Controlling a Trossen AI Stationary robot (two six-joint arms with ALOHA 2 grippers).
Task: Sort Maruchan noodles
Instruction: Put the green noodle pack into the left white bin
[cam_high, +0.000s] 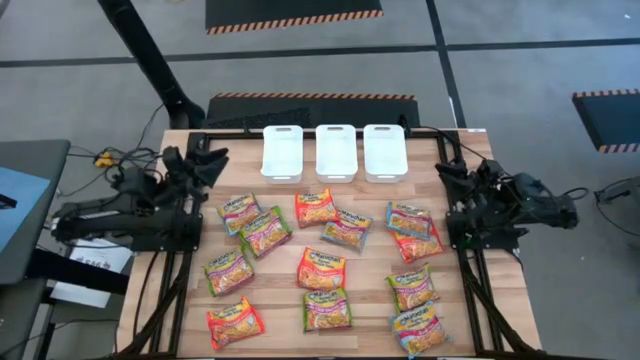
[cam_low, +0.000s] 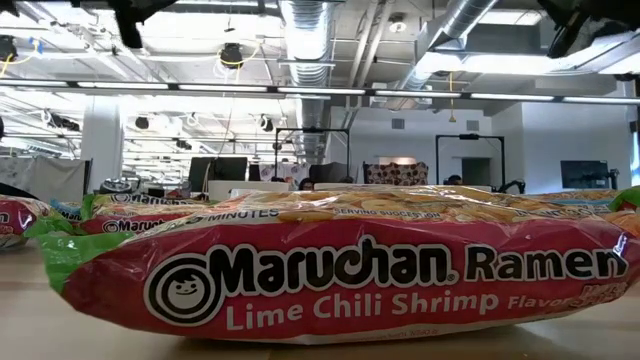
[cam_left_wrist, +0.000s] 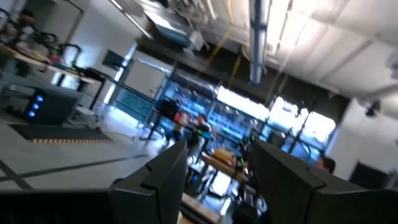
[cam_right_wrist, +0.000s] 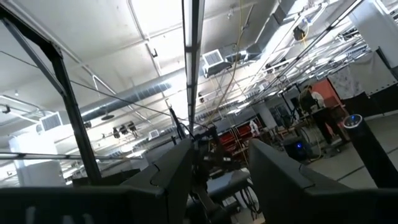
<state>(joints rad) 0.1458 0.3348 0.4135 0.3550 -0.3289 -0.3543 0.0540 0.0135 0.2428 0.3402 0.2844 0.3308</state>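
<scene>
Several Maruchan noodles packets lie flat and scattered on the wooden table (cam_high: 275, 295), among them an orange one (cam_high: 318, 207), a green-edged one (cam_high: 265, 232) and a blue-edged one (cam_high: 408, 218). In the low view one Lime Chili Shrimp packet (cam_low: 340, 265) fills the foreground. My left gripper (cam_high: 205, 160) is raised at the table's left edge, open and empty (cam_left_wrist: 217, 155). My right gripper (cam_high: 448, 178) is raised at the right edge, also open and empty (cam_right_wrist: 221, 152). Both wrist views look up into the room and show no packet.
Three white bins (cam_high: 282, 152), (cam_high: 336, 150), (cam_high: 385, 150) stand side by side at the table's far edge, all empty. Bare wood lies between the bins and the nearest packets. Dark frame rails (cam_high: 180, 290) run along both sides of the table.
</scene>
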